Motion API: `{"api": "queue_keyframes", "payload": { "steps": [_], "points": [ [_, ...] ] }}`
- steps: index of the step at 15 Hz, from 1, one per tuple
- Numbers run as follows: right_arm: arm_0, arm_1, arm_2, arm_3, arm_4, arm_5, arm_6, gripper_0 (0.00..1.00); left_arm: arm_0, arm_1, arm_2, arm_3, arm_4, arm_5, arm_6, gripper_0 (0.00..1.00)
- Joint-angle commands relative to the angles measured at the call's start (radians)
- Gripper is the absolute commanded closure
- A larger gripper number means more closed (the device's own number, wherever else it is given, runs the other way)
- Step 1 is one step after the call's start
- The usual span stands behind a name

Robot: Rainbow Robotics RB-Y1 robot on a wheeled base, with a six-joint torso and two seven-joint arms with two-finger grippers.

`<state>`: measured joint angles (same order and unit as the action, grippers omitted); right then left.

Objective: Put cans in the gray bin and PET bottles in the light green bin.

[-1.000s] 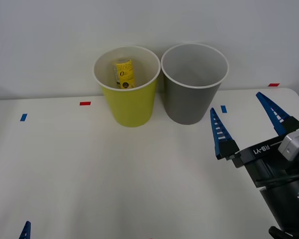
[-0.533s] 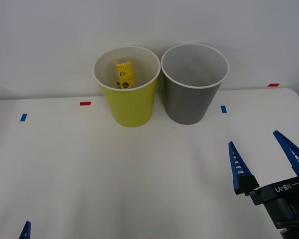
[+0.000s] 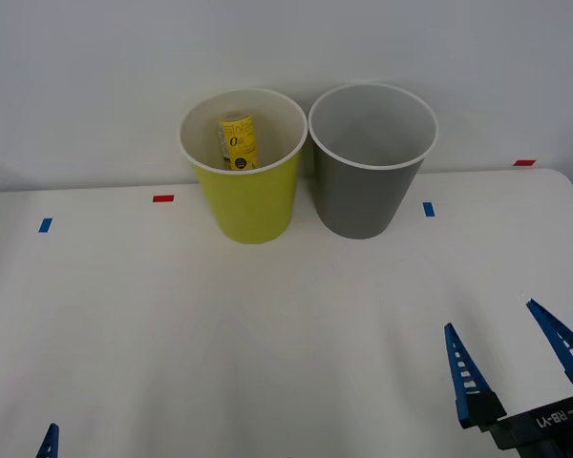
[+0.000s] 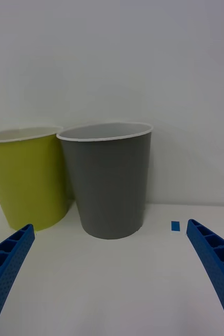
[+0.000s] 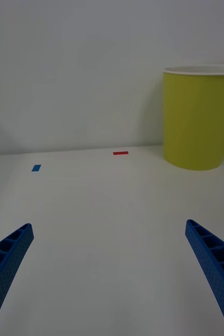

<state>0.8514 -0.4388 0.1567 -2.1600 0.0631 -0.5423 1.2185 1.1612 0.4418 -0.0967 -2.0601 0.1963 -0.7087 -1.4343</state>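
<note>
The PET bottle (image 3: 237,141) stands inside the light green bin (image 3: 253,205), touching the gray bin (image 3: 363,196) on our white table (image 3: 220,324) against a plain wall (image 3: 95,76), while our right gripper (image 3: 511,363) and left gripper (image 5: 112,273) hover spread, grasping nothing.

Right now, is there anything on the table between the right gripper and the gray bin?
Nothing visible. The right gripper hangs open near the table's front right, and only bare white tabletop lies between it and the gray bin. A small blue tape mark sits flat beside the bin.
</note>
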Motion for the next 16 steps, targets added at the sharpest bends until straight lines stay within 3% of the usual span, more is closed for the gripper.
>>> {"api": "queue_keyframes", "payload": {
  "steps": [1,6,16],
  "points": [
    [0.075,0.003,0.000,0.000,-0.002,-0.062,0.027,0.00,0.000,0.000,0.000,0.000,0.000,0.000,0.000,0.00],
    [0.167,0.022,0.032,0.000,-0.011,-0.088,0.059,0.00,0.000,0.000,0.000,0.000,0.000,0.000,0.000,0.00],
    [0.189,0.025,0.047,0.000,-0.011,-0.088,0.065,0.00,0.000,0.000,0.000,0.000,0.000,0.000,0.000,0.00]
  ]
}}
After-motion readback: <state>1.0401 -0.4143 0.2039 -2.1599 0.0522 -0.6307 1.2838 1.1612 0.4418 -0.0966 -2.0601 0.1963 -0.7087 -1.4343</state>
